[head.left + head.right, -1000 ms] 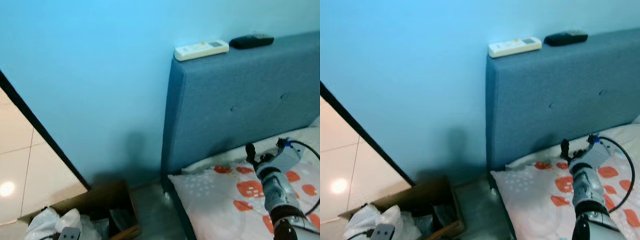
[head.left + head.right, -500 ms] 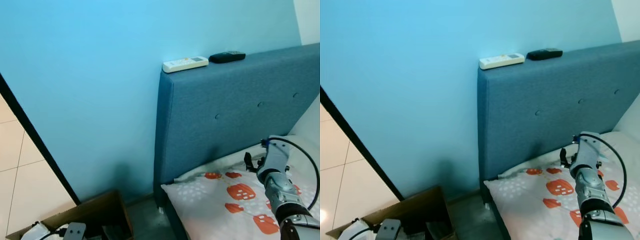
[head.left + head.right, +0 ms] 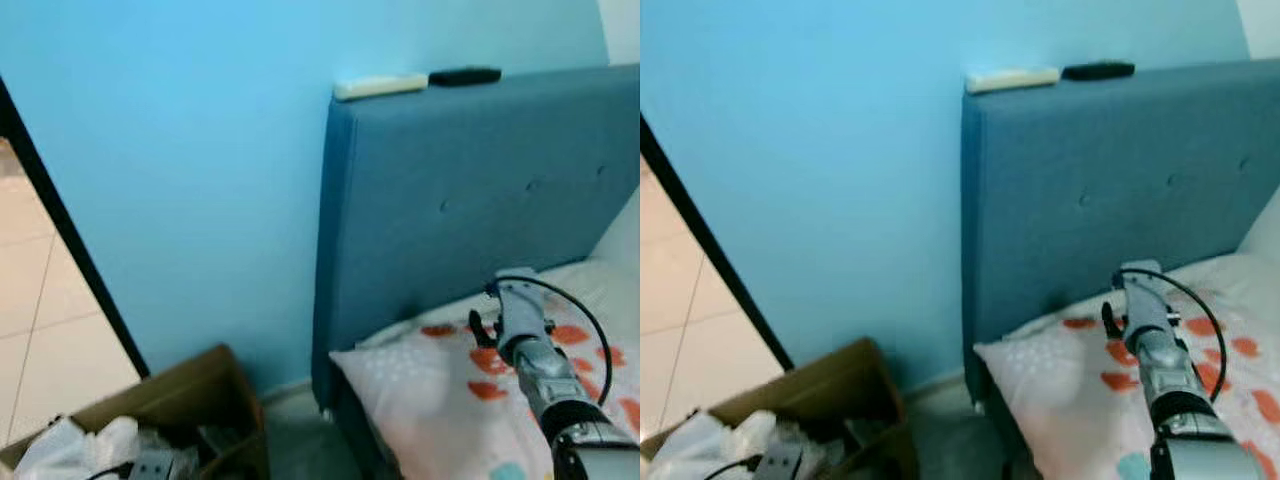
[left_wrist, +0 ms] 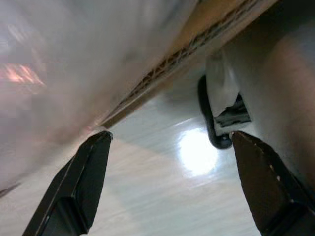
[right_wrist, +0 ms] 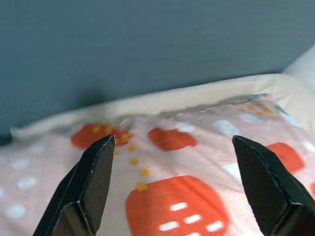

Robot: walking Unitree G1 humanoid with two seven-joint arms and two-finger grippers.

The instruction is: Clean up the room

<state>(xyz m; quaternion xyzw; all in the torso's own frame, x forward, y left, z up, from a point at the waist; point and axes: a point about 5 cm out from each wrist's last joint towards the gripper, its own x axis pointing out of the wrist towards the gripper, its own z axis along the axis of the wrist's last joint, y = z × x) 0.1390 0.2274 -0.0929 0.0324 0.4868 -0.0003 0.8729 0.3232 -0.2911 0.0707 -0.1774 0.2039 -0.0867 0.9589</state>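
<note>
Over the bed, in the left eye view, we reach our right arm forward so the right gripper hangs above the pillow, a pale one printed with orange patches, lying against the blue headboard. On top of the headboard lie a white remote and, just beside it, a black remote. Down at our left a cardboard box stands on the floor against the blue wall, with crumpled white plastic inside it.

From the right eye view we see the same scene; the picture is blurred, so the gripper's fingers are hard to read there.

Through the left wrist view, the left gripper has its fingers spread wide and empty, hanging low beside the cardboard edge of the box, above pale glossy floor; the pale mass at one side is probably that plastic.

Through the right wrist view, the right fingers are likewise wide apart, holding nothing, poised over the orange-patterned pillow without touching it.

Compared with half a second ago, the whole picture has shifted and blurred, so our head has moved; the remotes sit higher in frame, and more of the box and its plastic has come into sight.
</note>
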